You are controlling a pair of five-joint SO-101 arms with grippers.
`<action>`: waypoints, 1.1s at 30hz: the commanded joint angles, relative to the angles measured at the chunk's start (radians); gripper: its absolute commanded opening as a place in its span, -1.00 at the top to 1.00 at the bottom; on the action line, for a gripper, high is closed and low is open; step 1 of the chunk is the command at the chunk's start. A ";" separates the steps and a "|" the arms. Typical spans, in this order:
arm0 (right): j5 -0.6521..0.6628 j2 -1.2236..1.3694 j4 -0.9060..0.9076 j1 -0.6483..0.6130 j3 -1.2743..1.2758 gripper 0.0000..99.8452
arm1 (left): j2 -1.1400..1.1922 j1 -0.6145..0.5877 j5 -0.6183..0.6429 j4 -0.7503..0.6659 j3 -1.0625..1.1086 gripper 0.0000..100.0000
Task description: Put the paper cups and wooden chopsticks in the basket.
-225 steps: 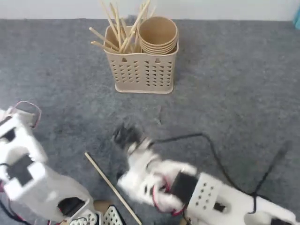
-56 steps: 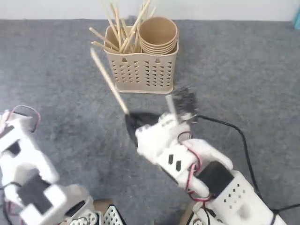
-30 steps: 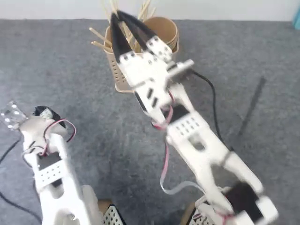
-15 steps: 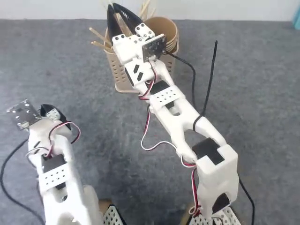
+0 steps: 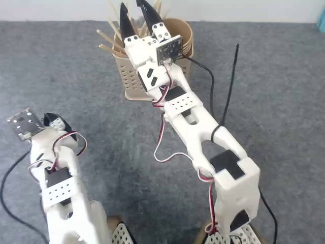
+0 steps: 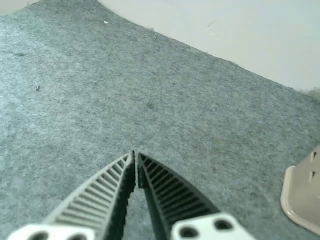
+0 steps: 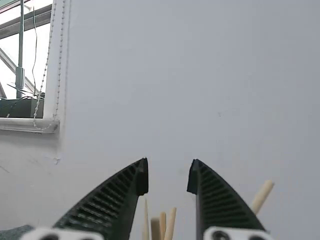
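up close, the left pincer (image 6: 134,156) sits closed over carpet (image 6: 150,90).

The right gripper (image 5: 131,7) has carried the loose chopstick off the mat up to the basket (image 5: 152,76) and let go, its jaws parted just above the other chopsticks (image 5: 108,37).

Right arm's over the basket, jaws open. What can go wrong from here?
1. The open right gripper sits right at the tips of the upright chopsticks sticking out of the basket. Pulling back or dipping could hook one and flick it out, or tip the basket.
2. The black cable on that arm runs close by the paper cups. It might catch the stack's rim if the arm retracts.
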 commanded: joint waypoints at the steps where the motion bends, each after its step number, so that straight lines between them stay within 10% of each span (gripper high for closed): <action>1: 0.008 -0.240 0.104 0.018 0.074 0.73 | -0.031 0.034 -0.041 -0.021 -0.005 0.97; 21: -0.236 -1.119 1.678 0.272 0.273 0.73 | -0.040 0.275 -0.373 -0.020 0.093 0.97; 33: -0.232 -1.517 2.219 0.404 0.276 0.73 | -0.058 0.282 -0.373 0.066 0.058 0.98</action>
